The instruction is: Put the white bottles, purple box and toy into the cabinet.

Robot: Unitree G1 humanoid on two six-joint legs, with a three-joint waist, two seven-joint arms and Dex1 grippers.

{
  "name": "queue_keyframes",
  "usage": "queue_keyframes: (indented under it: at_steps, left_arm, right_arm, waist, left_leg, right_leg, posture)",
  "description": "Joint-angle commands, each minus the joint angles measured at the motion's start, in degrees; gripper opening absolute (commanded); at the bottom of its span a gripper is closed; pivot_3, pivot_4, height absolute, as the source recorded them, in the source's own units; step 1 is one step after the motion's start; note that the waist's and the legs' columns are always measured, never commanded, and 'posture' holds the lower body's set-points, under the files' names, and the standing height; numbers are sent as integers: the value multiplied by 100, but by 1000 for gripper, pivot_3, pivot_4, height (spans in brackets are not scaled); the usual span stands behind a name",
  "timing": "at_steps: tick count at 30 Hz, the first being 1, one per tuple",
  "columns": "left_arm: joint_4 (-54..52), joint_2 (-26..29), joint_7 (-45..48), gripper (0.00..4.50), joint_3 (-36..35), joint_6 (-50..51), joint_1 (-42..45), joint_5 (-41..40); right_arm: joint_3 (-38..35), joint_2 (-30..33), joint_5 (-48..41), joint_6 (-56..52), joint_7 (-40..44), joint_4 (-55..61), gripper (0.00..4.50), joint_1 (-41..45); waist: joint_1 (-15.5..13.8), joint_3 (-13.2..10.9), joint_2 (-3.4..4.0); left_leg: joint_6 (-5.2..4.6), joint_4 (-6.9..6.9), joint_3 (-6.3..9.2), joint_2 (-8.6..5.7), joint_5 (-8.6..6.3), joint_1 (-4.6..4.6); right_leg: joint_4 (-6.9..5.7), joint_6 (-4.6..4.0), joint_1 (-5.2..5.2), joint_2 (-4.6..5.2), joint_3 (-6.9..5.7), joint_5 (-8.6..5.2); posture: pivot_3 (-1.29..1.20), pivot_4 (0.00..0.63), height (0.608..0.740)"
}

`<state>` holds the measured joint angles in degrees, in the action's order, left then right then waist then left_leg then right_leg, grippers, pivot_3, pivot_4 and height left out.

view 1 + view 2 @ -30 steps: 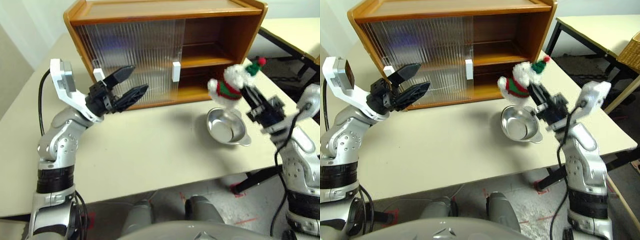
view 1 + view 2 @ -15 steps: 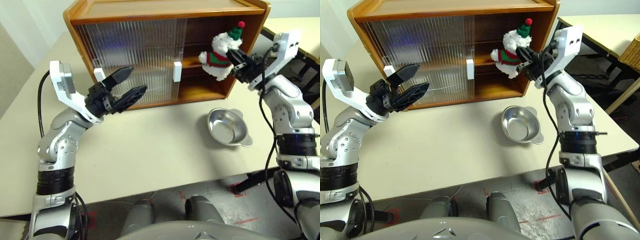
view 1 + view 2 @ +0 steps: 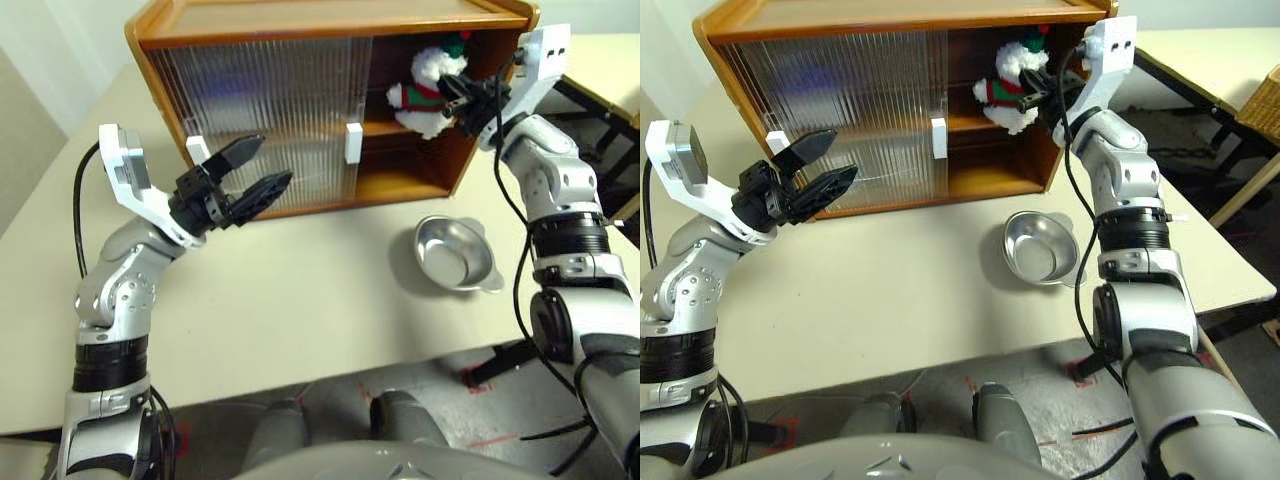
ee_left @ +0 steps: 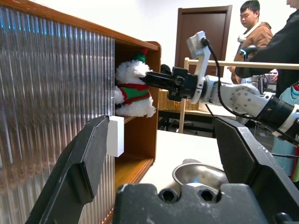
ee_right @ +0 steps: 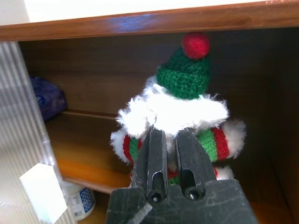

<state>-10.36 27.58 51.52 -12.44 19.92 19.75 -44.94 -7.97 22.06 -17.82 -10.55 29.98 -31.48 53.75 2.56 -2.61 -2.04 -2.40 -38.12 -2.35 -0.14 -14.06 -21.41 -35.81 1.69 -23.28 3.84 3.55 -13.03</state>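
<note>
The toy [image 3: 425,87] hangs at the open right end of the cabinet [image 3: 300,20], level with the upper shelf and not yet set down. The right gripper [image 3: 462,97] is pinched tight on its back, so from the claw the plush sits straight ahead at twelve o'clock. Deeper on that shelf, around ten o'clock, lies the purple box [image 5: 46,99]; one white bottle [image 5: 78,200] stands on the lower shelf at about seven o'clock. The other bottle I can't make out. By my reckoning the toy must still go further in and be set on the shelf before the release. The left gripper [image 3: 250,177] hovers spread wide and empty before the sliding doors.
</note>
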Motion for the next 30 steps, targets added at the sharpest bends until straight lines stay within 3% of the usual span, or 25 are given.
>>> queue_keyframes:
  at_steps: [1, 22, 30]
  left_arm:
    - [-69, -20, -17, 4500, 7, -21, -32, 33]
    - [-86, -67, -60, 4500, 21, -23, -30, 27]
    - [-285, -129, -253, 4500, 89, 78, -7, 10]
  right_arm:
    - [68, -108, 211, 257, 14, -567, 5, 255]
    - [278, -493, 1259, 1144, -667, -3555, 5, 1778]
    - [289, -445, 1537, 1490, -1018, -3679, 2974, 1981]
  waist:
    - [16, 0, 0]
    - [149, 3, 4]
    - [143, 3, 5]
  left_leg:
    - [0, 0, 0, 0, 0, 0]
    - [4, 0, 0, 2, -2, 8]
    - [9, 1, 1, 1, -5, 4]
  right_leg:
    - [-1, 0, 0, 0, 0, 0]
    - [-5, -13, 1, 0, -4, 14]
    - [-4, -13, -1, 1, -4, 15]
  posture:
    - [6, 0, 740]
    - [10, 0, 740]
    - [17, 0, 740]
